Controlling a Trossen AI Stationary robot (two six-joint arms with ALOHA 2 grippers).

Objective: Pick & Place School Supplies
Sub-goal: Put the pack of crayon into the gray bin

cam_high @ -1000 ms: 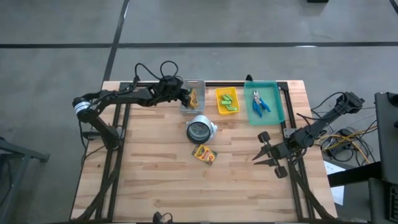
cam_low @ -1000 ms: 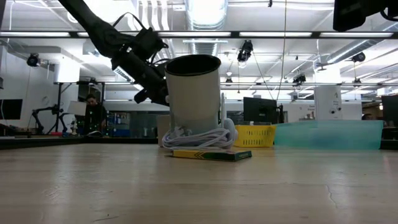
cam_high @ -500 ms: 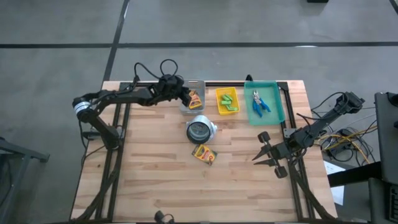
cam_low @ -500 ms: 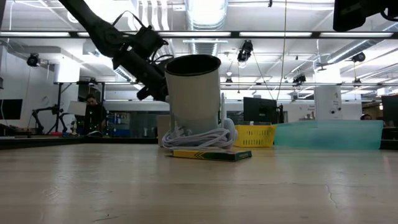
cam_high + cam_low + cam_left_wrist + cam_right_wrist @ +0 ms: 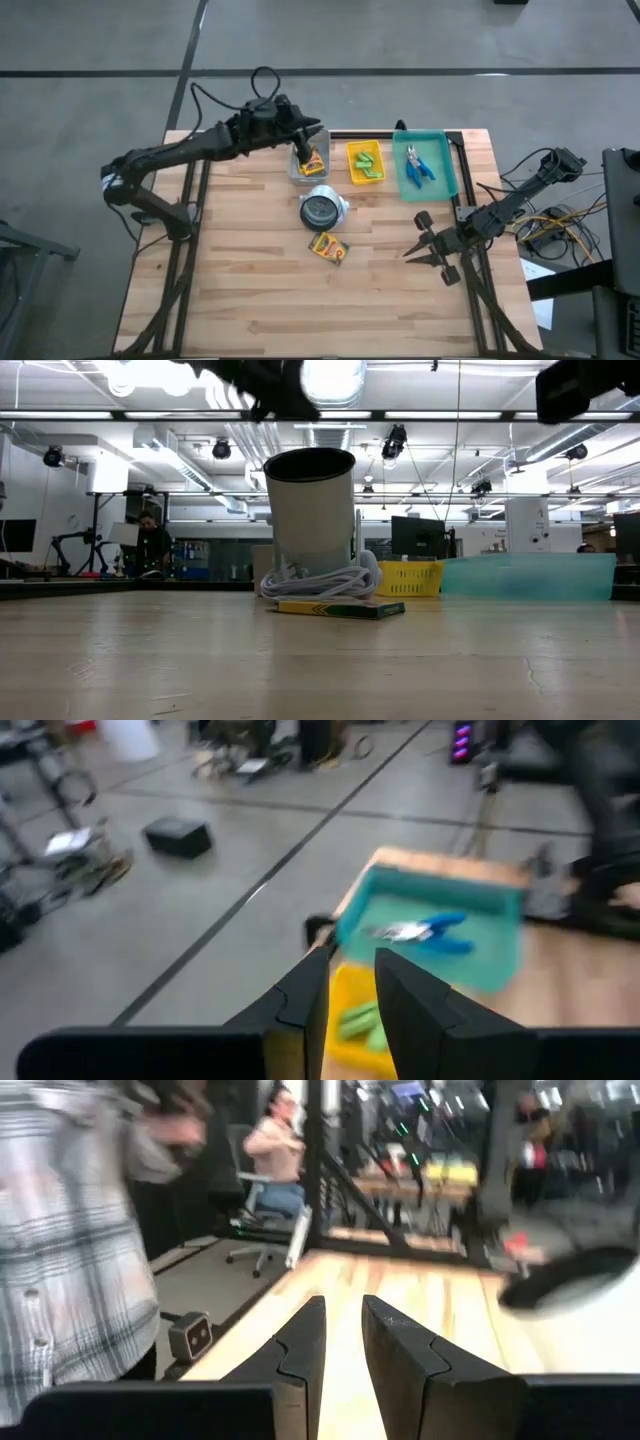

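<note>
So the one crayon box [image 5: 329, 247] left out on the surface [image 5: 240, 280] sits just below the cup [image 5: 321, 209], middle of the board, long axis running diagonal. The left claw [image 5: 306, 146] is up over the clear bin [image 5: 297, 172] at the far edge, fingers a narrow gap apart with nothing in them. Right claw [image 5: 421, 248] is parked at the right side, nearly closed and empty. Either could reach it; I'd guess the left, coming back toward the near edge past the cup.
</note>
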